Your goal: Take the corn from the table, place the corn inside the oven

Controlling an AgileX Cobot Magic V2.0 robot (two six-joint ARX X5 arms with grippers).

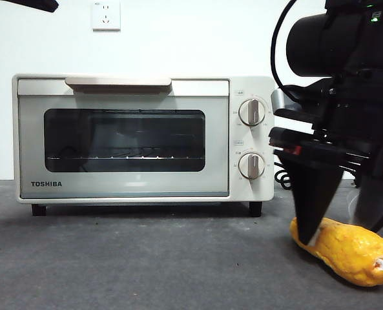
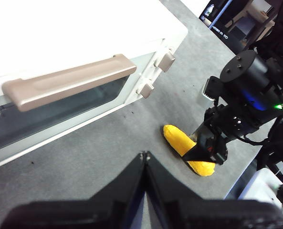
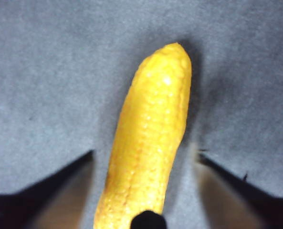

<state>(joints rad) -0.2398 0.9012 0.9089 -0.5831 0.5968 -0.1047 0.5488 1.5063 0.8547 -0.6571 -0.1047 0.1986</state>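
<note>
— Though lying flat on the table (image 1: 146,265), points where, that corn (image 1: 346,248)?
— Long axis slanted in the front view: pale whitish end low toward 4 o'clock, tapered yellow end up toward 10 o'clock, off the oven's (image 1: 143,137) knob-side corner, well apart from the door.
— And from the wrists?
— Right wrist view: runs lengthwise straight between the jaws, rounded tip at 12 o'clock, rows of bumpy kernels plain. Hides the whitish end, shown only from the front.
— Grasped yet?
— No. Right gripper (image 1: 346,216) spread wide, one black wedge-shaped jaw on each side of the cob, grey table visible in both gaps in the right wrist view. From the front, one jaw tip overlaps the cob's tapered end; contact impossible to judge.
— Left gripper (image 2: 145,160)?
— Jaws pressed together, holding nothing, hovering above the table before the oven door. Only a black tip at 11 o'clock in the front view.
— Oven itself?
— Cream-white, boxy, door closed, dark glass window, wire rack behind, beige bar handle on top, two round knobs. Table dark grey, matte, faintly speckled.
</note>
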